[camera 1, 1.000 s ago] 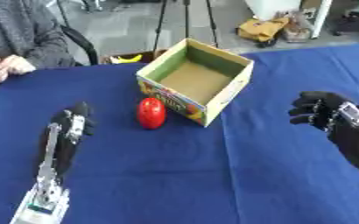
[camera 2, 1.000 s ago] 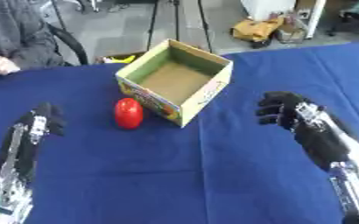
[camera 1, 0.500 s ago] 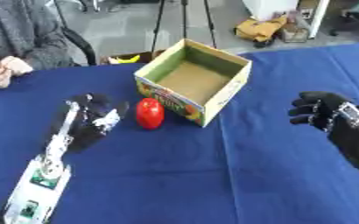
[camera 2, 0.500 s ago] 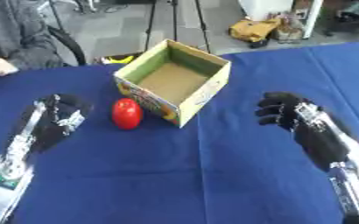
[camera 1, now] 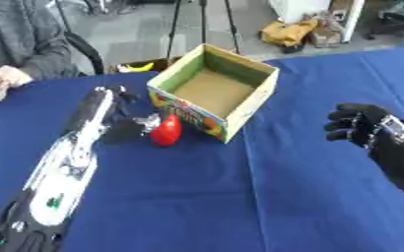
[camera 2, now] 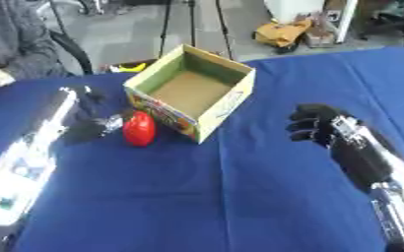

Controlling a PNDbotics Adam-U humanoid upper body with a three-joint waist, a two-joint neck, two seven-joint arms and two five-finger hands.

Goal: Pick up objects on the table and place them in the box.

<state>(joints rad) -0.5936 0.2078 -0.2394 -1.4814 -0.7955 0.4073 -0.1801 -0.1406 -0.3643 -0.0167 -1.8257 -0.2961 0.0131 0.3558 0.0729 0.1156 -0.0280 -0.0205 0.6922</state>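
fingers (camera 1: 147,121) of left hand (camera 1: 123,129) at red object (camera 1: 166,132) beside box (camera 1: 214,90)

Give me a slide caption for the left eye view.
Left hand reaches a red fruit beside the open box; right hand hovers, fingers curled.

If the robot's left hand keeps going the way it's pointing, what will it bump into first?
Probably the red object. The left hand reaches toward it from the left and is already right beside it, maybe touching. The box stands just behind.
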